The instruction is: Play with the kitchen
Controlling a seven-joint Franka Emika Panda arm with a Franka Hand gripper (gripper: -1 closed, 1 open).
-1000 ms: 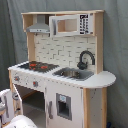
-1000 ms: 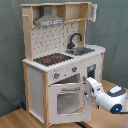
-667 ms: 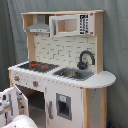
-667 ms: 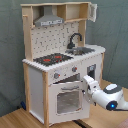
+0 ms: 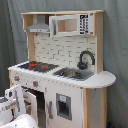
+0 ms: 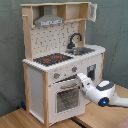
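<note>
- Standing upright on a light-wood floor (image 6: 20,119), grey curtain (image 5: 115,50) behind: the kitchen (image 6: 60,60), white panels w/ light-wood frame, seen in both exterior views (image 5: 60,65).
- Ref point for all below = oven door (image 6: 64,96), windowed, white, low on kitchen front.
- Above oven door: knob panel w/ two round knobs (image 6: 56,76); above that, hob (image 6: 52,59) w/ red rings on black.
- Beside hob, further along the counter from the oven door: sink (image 6: 82,50) w/ black curved faucet (image 6: 75,39) behind it.
- Well above oven door: grey range hood (image 6: 49,20) under top shelf, brick-tile-patterned back (image 6: 55,37) between hood and counter.
- Top corner, opposite end from hood: white microwave-style cabinet (image 5: 70,24) w/ window, clear in first exterior view.
- Gripper (image 6: 82,80) at upper corner of oven door, on second exterior view's right, just below knob panel; touching or nearly touching door handle bar (image 6: 65,86), can't tell which.
- Pincer state: open, tip merges w/ white door.
- Arm (image 6: 107,95) white w/ blue light, reaching in from second exterior view's right, low, level w/ oven door.
- In first exterior view: oven door looks ajar (image 5: 31,102), white arm links (image 5: 15,107) at bottom-left corner in front of it.
- Beside oven door, under sink: second white door w/ small dark panel (image 5: 63,106).
</note>
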